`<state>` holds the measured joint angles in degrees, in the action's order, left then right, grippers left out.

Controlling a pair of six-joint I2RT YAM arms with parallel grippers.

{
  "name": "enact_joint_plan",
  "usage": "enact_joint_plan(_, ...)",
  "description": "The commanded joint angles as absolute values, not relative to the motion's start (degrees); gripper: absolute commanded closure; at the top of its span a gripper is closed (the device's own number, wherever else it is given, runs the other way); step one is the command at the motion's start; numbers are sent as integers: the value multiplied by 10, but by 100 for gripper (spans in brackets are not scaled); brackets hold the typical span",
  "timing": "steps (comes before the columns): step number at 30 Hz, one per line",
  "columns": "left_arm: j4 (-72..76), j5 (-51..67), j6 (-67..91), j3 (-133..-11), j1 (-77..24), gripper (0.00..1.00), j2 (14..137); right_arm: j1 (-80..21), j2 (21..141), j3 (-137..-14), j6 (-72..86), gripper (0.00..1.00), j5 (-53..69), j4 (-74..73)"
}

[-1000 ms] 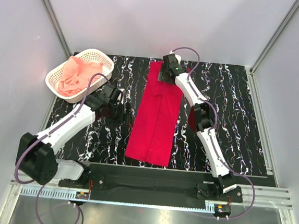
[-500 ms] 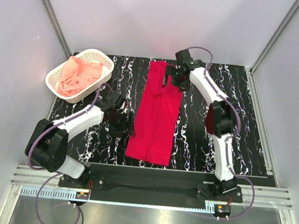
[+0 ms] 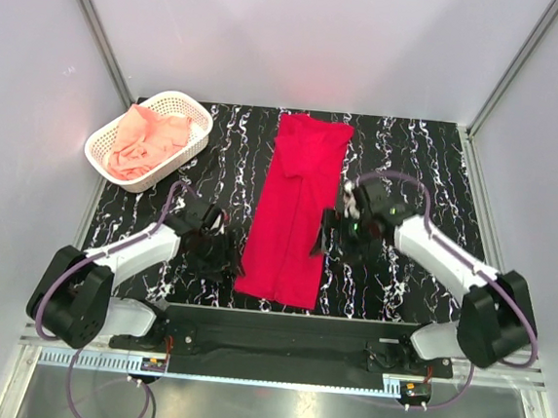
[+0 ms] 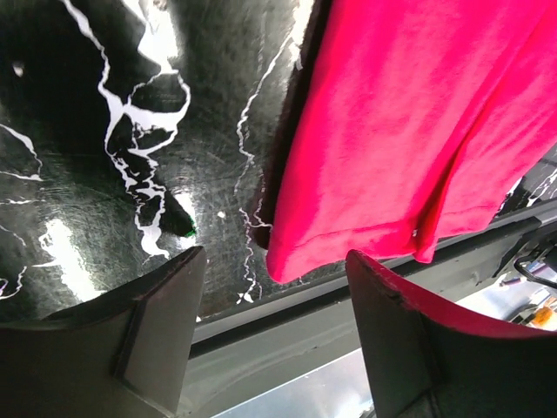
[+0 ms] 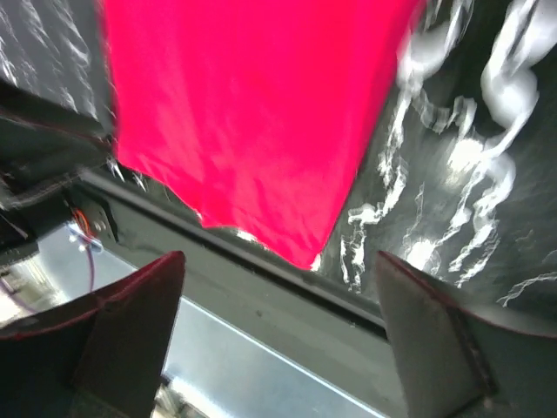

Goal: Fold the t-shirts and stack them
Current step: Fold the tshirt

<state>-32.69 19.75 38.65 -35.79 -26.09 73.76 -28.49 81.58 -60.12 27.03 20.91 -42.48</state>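
Note:
The crimson red t-shirt lies as a long narrow folded strip down the middle of the black marbled table. Its near hem shows in the left wrist view and in the right wrist view. The salmon-pink t-shirt lies crumpled in the white basket. My left gripper is open and empty, low beside the strip's near left corner. My right gripper is open and empty, at the strip's right edge near its lower part.
The white lattice basket stands at the table's back left corner. The table's near edge and a metal rail run just below the shirt's hem. Grey walls close in the back and sides.
My right arm has swung from the shirt's far collar end back toward me, down to the strip's lower right edge. My left gripper has slid nearer, toward the near left corner.

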Motion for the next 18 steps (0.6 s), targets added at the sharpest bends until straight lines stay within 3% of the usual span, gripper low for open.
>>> enact_joint_plan(1, -274, 221, 405, -337, -260, 31, 720, -311, 741, -475, 364, 6, 278, -297)
enact_joint_plan(2, -271, 224, 405, -331, -260, 31, 717, -315, 731, -447, 378, 21, 284, -276)
enact_joint_plan(9, -253, 233, 389, -315, -260, 39, 730, -336, 693, -281, 471, 45, 302, -138)
enact_joint_plan(18, -243, 236, 375, -324, -260, 39, 756, -357, 746, -207, 525, 49, 295, -27)
